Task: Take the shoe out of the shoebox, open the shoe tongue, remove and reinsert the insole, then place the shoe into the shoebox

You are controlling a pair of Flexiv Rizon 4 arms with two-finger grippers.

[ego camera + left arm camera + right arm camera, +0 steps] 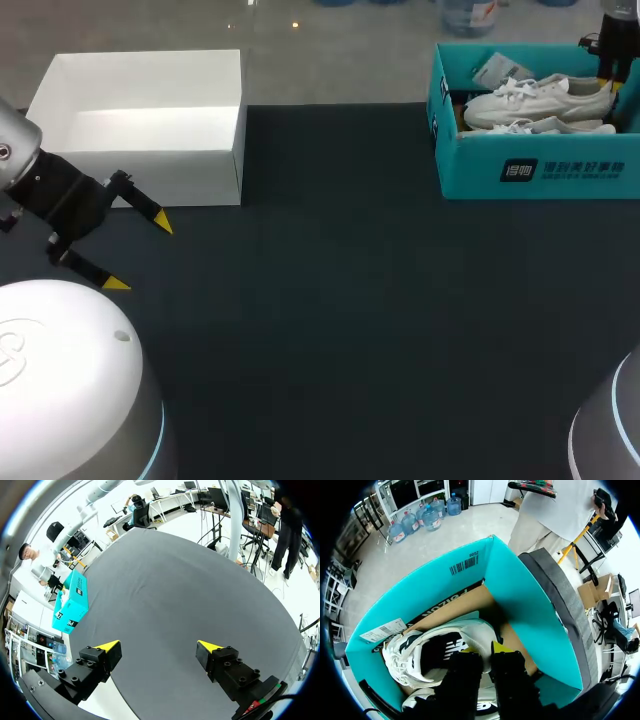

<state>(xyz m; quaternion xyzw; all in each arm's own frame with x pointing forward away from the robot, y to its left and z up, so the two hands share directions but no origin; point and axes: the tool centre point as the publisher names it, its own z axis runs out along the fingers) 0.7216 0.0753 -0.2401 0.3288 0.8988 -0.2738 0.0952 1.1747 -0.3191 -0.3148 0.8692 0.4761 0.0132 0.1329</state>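
White shoe (540,100) in teal shoebox (530,170), far right of table (350,300).
We log it upright beside its mate (545,126), long axis across the box, toe to our left; our right gripper (486,650) pinches its heel rim, fingers nearly together. Our left gripper (141,255), spread wide, holds nothing, near a white box (190,170).

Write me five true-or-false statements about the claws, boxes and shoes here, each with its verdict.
1. The left claw is open and holds nothing. True.
2. The white shoes lie in the white box. False: that box is empty; the shoes are in the teal shoebox.
3. The right claw is down in the teal shoebox, at a shoe's heel. True.
4. One shoe stands on the dark table. False: both are in the shoebox.
5. The two boxes touch. False: they sit apart, at opposite sides of the table.
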